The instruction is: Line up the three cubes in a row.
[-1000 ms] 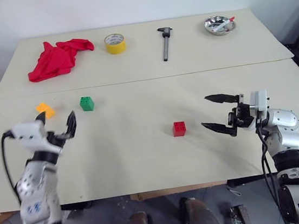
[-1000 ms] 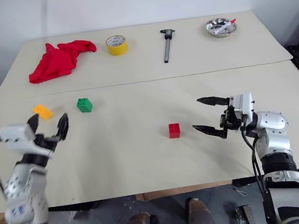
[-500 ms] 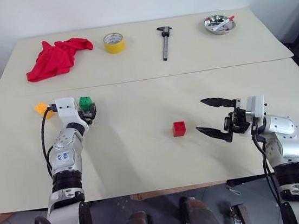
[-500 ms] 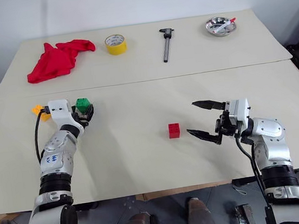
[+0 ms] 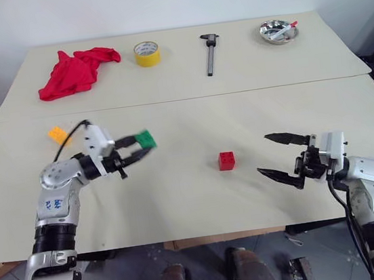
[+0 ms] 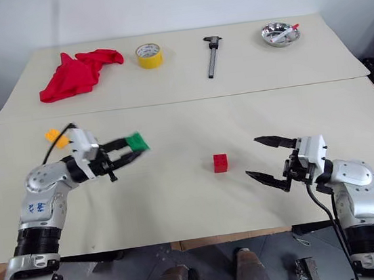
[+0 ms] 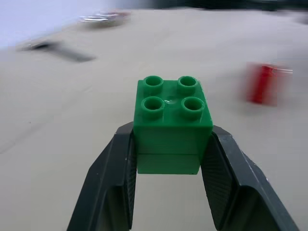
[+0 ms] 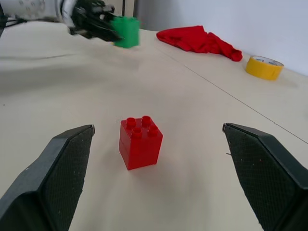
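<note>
So far no row: my left end effector (image 5: 135, 149) grips the green brick (image 5: 146, 139) above the table (image 5: 195, 207), red brick (image 5: 226, 160) ahead of my wide-open right end effector (image 5: 275, 154), orange-yellow brick (image 5: 56, 134) behind the left.

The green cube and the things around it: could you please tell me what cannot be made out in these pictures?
- Green cube: its side faces, covered by the left gripper jaws in the left wrist view.
- Red cube: blurred in the left wrist view.
- Orange-yellow cube: studs too small in the eye views.
- Metal bowl: contents too small.
</note>
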`<state>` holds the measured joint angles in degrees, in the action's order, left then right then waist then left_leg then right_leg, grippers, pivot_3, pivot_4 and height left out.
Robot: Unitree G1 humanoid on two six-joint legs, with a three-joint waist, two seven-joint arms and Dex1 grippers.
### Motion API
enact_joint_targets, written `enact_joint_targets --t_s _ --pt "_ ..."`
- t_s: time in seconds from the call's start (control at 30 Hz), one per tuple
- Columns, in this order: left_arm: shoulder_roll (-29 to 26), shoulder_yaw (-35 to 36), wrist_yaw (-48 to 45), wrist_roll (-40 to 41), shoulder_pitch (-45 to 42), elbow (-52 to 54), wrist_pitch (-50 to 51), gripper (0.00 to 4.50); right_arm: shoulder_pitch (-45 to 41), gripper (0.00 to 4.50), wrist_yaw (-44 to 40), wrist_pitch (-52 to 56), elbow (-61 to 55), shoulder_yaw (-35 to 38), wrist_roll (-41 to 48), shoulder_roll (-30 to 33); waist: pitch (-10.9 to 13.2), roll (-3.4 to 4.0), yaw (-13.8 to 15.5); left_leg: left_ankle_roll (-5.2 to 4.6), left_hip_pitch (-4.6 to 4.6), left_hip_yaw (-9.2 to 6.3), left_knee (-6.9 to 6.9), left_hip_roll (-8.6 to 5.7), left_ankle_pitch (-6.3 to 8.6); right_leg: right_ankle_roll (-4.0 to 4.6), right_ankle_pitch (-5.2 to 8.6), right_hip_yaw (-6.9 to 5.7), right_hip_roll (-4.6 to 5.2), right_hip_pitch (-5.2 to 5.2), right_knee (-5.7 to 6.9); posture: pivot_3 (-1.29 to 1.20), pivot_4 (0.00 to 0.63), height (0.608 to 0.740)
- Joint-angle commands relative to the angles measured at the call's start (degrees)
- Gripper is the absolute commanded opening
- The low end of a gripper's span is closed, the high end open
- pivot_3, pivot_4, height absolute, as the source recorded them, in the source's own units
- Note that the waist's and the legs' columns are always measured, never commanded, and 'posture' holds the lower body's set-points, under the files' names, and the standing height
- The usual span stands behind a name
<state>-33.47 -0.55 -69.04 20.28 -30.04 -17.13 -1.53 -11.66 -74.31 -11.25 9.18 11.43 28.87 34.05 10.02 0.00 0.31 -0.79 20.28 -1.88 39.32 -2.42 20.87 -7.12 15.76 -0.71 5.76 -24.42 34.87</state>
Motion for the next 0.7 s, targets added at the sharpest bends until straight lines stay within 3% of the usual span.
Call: enact_joint_targets --t_s 0.03,0.33,0.7 --pt "1.8 -6.3 -9.9 -2.9 -3.3 -5.6 -4.9 1.48 1.7 4.50 0.3 0.1 -2.9 2.0 1.4 1.6 0.0 0.00 0.0 -0.02 0.00 0.00 0.00 -0.02 -0.01 0.00 0.00 0.00 0.00 0.00 0.02 0.00 0.150 0.740" --pt "10.8 -9.4 -11.9 -9.6 -14.8 -29.9 -16.0 1.48 7.8 4.50 3.5 2.1 -9.8 3.9 2.5 2.3 0.0 -0.04 0.2 -0.09 0.07 0.14 0.00 0.02 0.00 -0.02 -0.01 0.04 -0.18 -0.10 0.14 0.00 0.150 0.740" --pt "13.6 -8.0 -11.2 -12.3 -19.7 -40.3 -19.9 1.48 8.0 4.50 4.9 3.2 -11.2 2.7 2.2 1.7 0.0 -0.05 1.0 -0.17 0.07 0.15 0.15 0.00 0.03 -0.05 -0.03 0.07 -0.18 -0.09 0.21 0.00 0.150 0.740"
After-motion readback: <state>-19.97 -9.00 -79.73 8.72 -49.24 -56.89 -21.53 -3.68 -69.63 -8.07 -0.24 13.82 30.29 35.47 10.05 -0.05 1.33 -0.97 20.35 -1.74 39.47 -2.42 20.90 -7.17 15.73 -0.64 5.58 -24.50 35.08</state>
